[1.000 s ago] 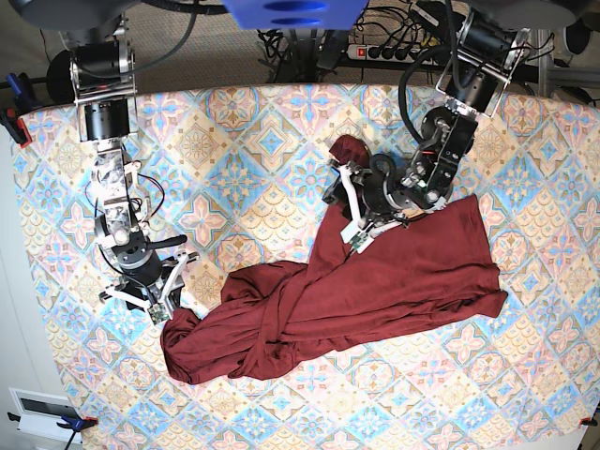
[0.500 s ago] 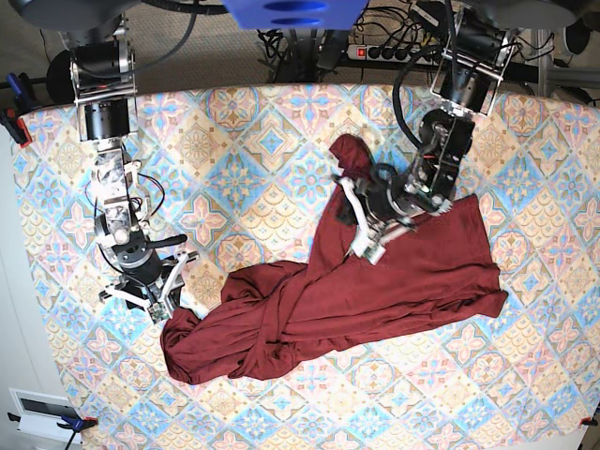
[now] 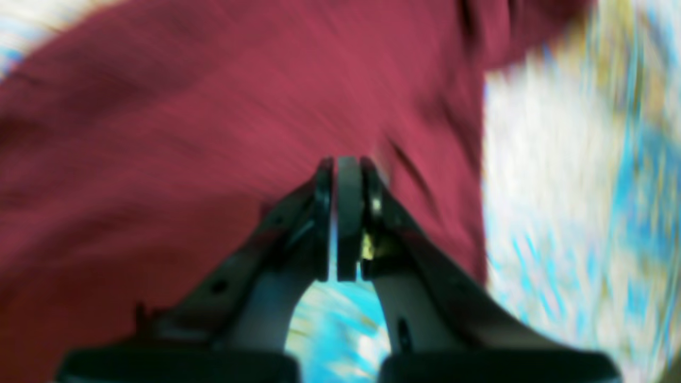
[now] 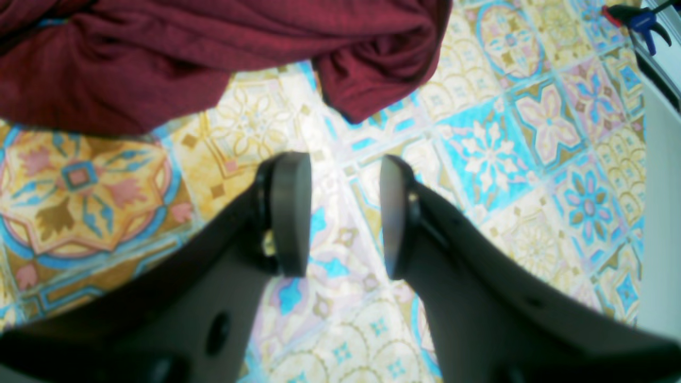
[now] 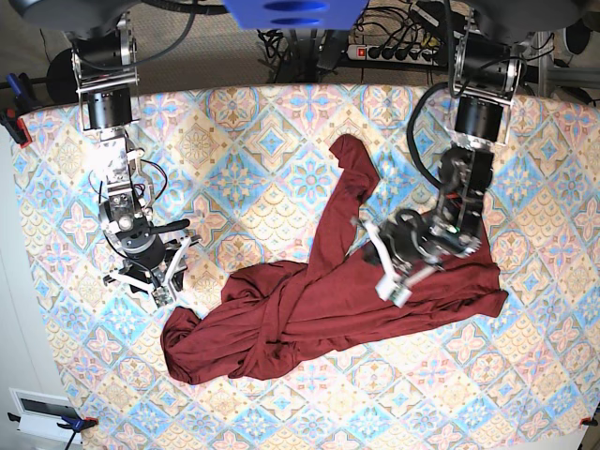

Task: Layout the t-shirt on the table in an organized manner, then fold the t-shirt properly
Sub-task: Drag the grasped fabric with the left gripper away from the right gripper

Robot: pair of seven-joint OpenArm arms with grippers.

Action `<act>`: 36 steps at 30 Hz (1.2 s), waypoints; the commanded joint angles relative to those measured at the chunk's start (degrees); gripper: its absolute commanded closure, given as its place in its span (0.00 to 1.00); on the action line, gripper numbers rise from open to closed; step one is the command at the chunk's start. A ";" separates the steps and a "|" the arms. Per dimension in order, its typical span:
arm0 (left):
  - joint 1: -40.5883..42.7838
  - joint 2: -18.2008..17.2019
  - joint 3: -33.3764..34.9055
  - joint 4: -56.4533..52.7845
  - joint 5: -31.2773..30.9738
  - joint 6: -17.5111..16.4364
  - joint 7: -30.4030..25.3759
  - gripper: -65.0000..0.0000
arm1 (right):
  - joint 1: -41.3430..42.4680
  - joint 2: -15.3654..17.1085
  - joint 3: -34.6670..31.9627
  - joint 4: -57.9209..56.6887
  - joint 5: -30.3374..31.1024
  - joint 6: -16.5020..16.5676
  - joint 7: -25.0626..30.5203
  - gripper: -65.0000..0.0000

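Spreading is not finished: the t-shirt (image 5: pixel 328 300) lies crumpled mid-table (image 5: pixel 253 131), left gripper (image 5: pixel 386 270) pinched closed above it, right gripper (image 5: pixel 161 286) with fingers apart beside its corner, so next comes grasping.

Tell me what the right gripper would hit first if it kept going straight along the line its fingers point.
Most likely the patterned table: the open right gripper points down at bare cloth. The t-shirt lies just beyond its fingertips, so a shallower path would meet that edge instead; depth is unclear.
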 commanded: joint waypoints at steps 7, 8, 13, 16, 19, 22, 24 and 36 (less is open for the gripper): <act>6.62 -0.52 0.92 5.21 -0.77 -0.01 -0.24 0.65 | 1.58 0.73 0.40 1.08 0.12 -0.39 1.40 0.69; 8.12 -0.78 0.92 6.18 -0.77 -0.19 -0.15 0.60 | 1.58 0.73 0.40 1.08 0.12 -0.39 1.40 0.69; 11.46 -1.75 1.18 8.11 -0.77 -0.10 1.78 0.52 | 1.58 0.73 0.23 1.08 0.12 -0.39 1.40 0.69; 12.51 -1.66 1.27 7.76 -0.59 0.08 1.60 0.52 | 1.58 0.73 0.23 1.08 0.12 -0.39 1.40 0.69; 12.60 -0.43 1.45 7.67 -0.42 0.08 1.60 0.52 | 1.58 0.73 0.14 1.08 0.12 -0.39 1.40 0.69; 12.60 1.42 1.45 6.79 -0.59 0.08 1.87 0.52 | 1.58 0.73 0.14 1.08 0.12 -0.39 1.40 0.69; 12.60 3.09 1.45 6.00 -0.59 0.08 1.87 0.52 | 1.58 0.73 0.14 1.08 0.12 -0.39 1.40 0.69; 11.64 5.28 0.83 4.07 -0.68 -0.19 1.52 0.89 | 1.49 0.82 0.40 3.72 0.12 -0.39 1.40 0.69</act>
